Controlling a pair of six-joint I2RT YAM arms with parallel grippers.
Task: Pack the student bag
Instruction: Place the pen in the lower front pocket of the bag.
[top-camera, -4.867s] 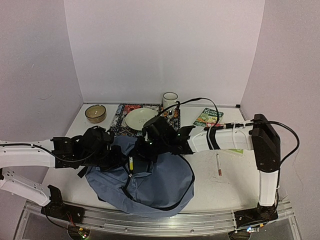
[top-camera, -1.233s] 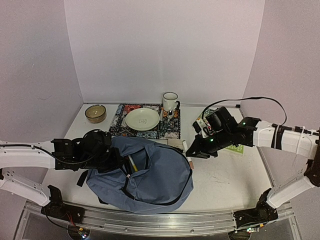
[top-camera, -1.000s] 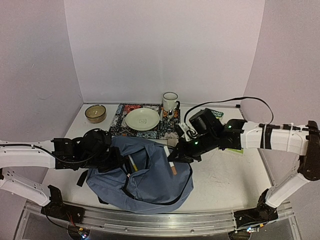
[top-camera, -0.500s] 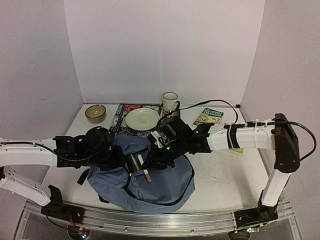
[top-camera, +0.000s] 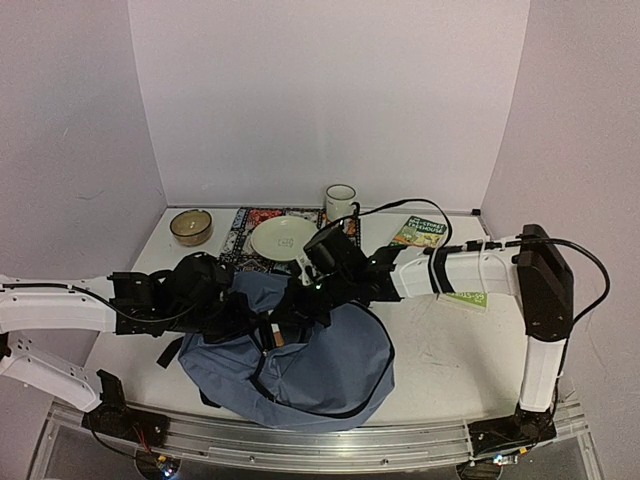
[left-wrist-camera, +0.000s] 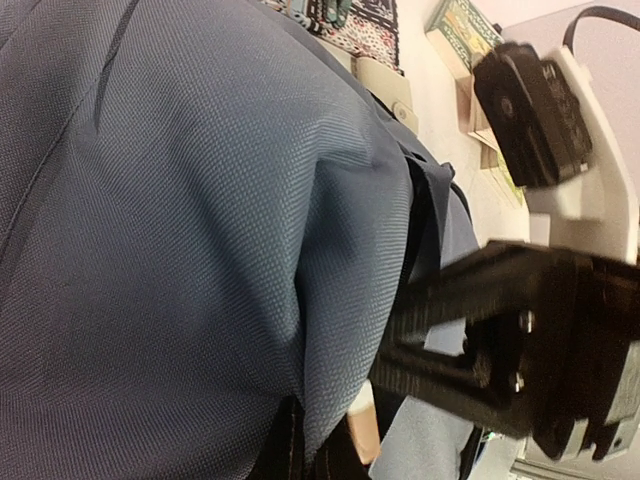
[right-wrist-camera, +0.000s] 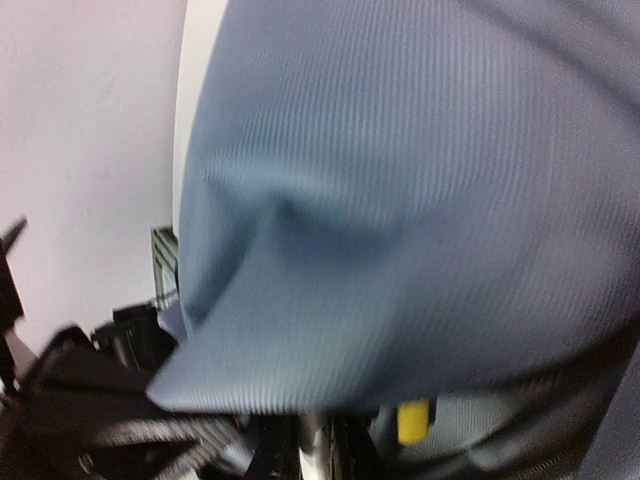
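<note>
The slate-blue student bag (top-camera: 300, 365) lies at the table's near centre, its top opening facing left. It fills the left wrist view (left-wrist-camera: 180, 220) and the right wrist view (right-wrist-camera: 400, 200). My left gripper (top-camera: 228, 303) is shut on the bag's fabric at the opening's edge and holds it up. My right gripper (top-camera: 296, 312) reaches into the opening, shut on a white pen with a tan end (left-wrist-camera: 362, 436). The pen's shaft shows between the right fingers (right-wrist-camera: 318, 450). A yellow-tipped item (right-wrist-camera: 413, 420) lies inside the bag.
At the back stand a tan bowl (top-camera: 190, 226), a cream plate (top-camera: 284, 238) on a patterned placemat (top-camera: 243, 222) and a white mug (top-camera: 340, 200). A green book (top-camera: 418, 233) and a green sheet (top-camera: 462, 298) lie at the right.
My right gripper has carried the pen from the table's right side leftward and down into the bag's opening. My left gripper has kept hold of the bag's edge.
</note>
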